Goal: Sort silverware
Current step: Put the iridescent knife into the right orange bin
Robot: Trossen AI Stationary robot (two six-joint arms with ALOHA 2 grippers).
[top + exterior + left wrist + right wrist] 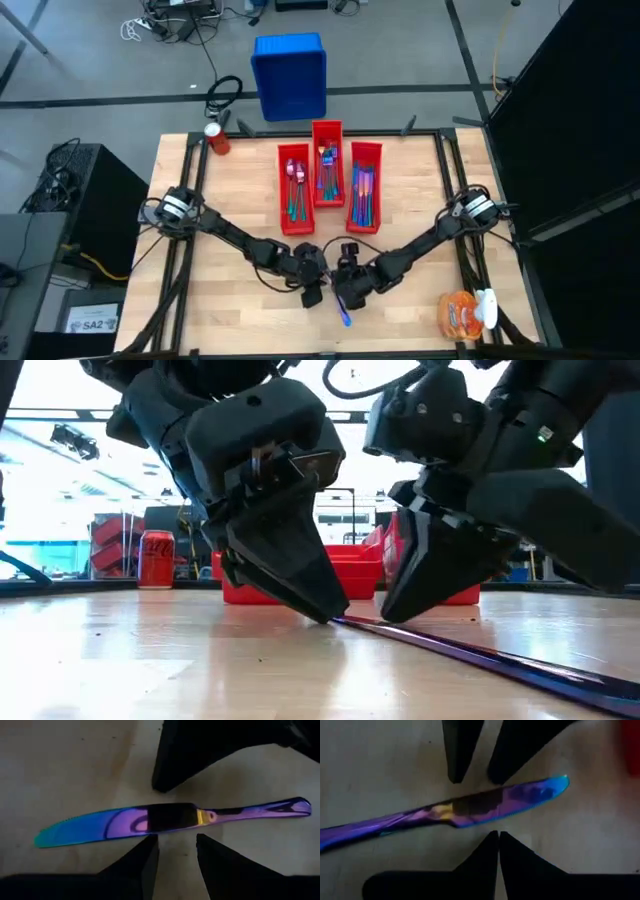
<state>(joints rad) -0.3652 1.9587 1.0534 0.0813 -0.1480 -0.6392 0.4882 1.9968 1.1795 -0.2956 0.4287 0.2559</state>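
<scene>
Iridescent purple and blue, the knife (165,819) lies flat on the wooden table (200,300), well in front of the three red bins (327,180) that already hold silverware. The left gripper (176,846) stands beside its middle, fingers slightly apart; the right gripper (498,845), fingers nearly closed, stands on the opposite side. Neither holds it. Such a thin, flat blade could skid away under the fingertips, or the two grippers could collide.

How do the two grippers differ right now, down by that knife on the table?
The left gripper has its fingers slightly apart; the right gripper has them pressed together. The left gripper is on the knife's blunt side, the right gripper on its toothed edge. Both point tips-down beside the knife's middle.
</scene>
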